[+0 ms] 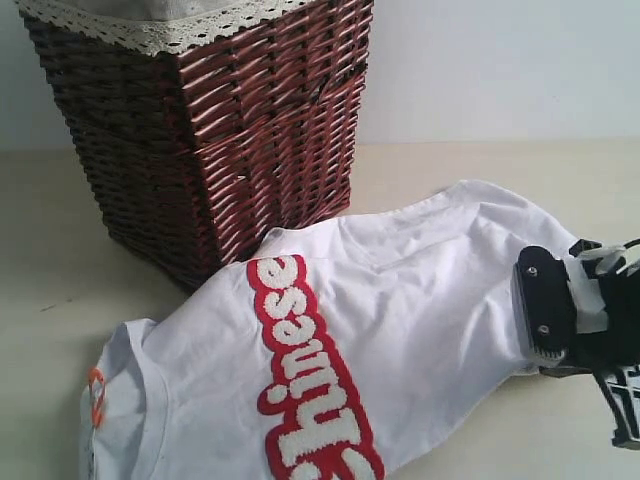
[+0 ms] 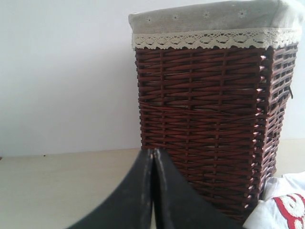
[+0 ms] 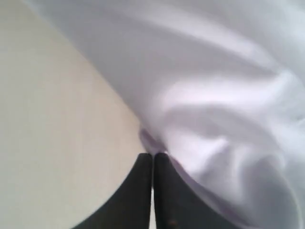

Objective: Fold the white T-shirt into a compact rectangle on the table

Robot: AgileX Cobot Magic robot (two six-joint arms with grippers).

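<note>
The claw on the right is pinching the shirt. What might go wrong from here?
1. The right gripper seems to hold only a thin bit of the shirt at its edge, so the cloth could slip out when lifted.
2. The shirt lies right beside the basket; pulling it might catch it on the wicker.
3. The left gripper is shut on nothing, so a one-sided pull may bunch the shirt.

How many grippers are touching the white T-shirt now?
1. The right gripper is shut on the white T-shirt at its edge; the left gripper is shut, empty, facing the basket.
</note>
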